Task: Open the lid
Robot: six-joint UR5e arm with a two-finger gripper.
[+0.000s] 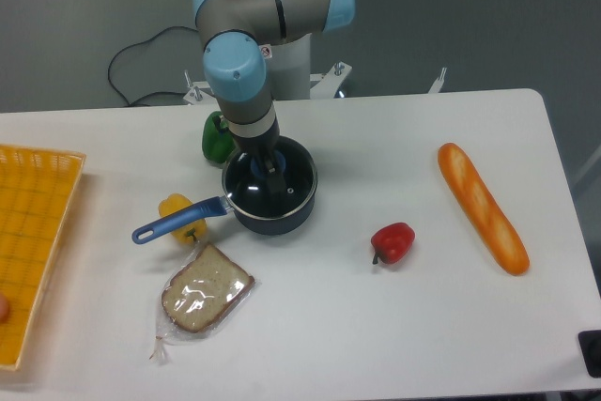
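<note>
The lid (282, 185) sat on the saucepan (272, 218); I couldn't tell whether the jaws had closed on its knob. A loose grip risked slipping, or dragging the pan.

The hand (270, 174) comes down over the middle of the lid (293, 185) and covers its blue knob, so whether the fingers are closed on the knob cannot be told. The arm's wrist hides the right side of the green pepper (215, 137) in the upper middle of the frame. The saucepan's blue handle (178, 218) crosses the yellow pepper (178, 208). The yellow basket (33, 232) is cut off by the left edge, and the worktop (376, 326) runs out at the bottom.
</note>
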